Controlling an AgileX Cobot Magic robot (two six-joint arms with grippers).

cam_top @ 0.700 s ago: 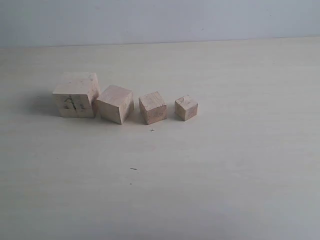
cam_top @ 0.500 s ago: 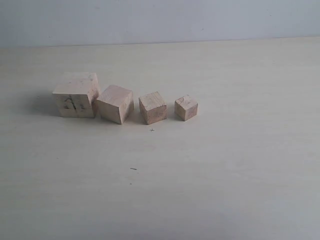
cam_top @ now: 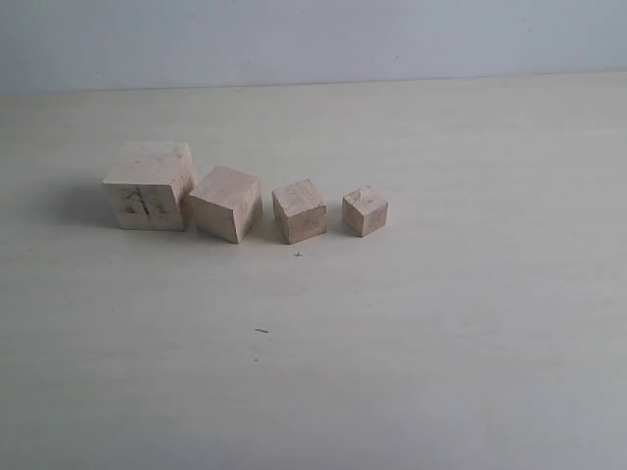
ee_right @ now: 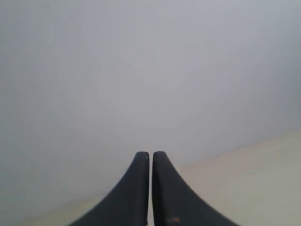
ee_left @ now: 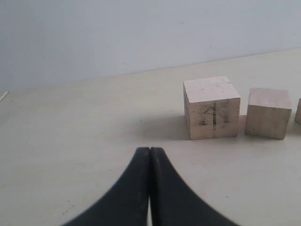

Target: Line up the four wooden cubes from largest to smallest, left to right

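Four pale wooden cubes stand in a row on the table in the exterior view. The largest cube (cam_top: 149, 186), with dark scribbles on its front face, is at the left. To its right come the second cube (cam_top: 225, 203), the third cube (cam_top: 300, 211) and the smallest cube (cam_top: 364, 211). Neither gripper shows in the exterior view. My left gripper (ee_left: 150, 149) is shut and empty, well above the table, well short of the largest cube (ee_left: 211, 107) and the second cube (ee_left: 267, 113). My right gripper (ee_right: 150, 154) is shut, empty, and faces the wall.
The light wooden table (cam_top: 411, 343) runs to a pale grey wall (cam_top: 313, 39) at the back. Small dark specks (cam_top: 262, 331) mark the tabletop in front of the row.
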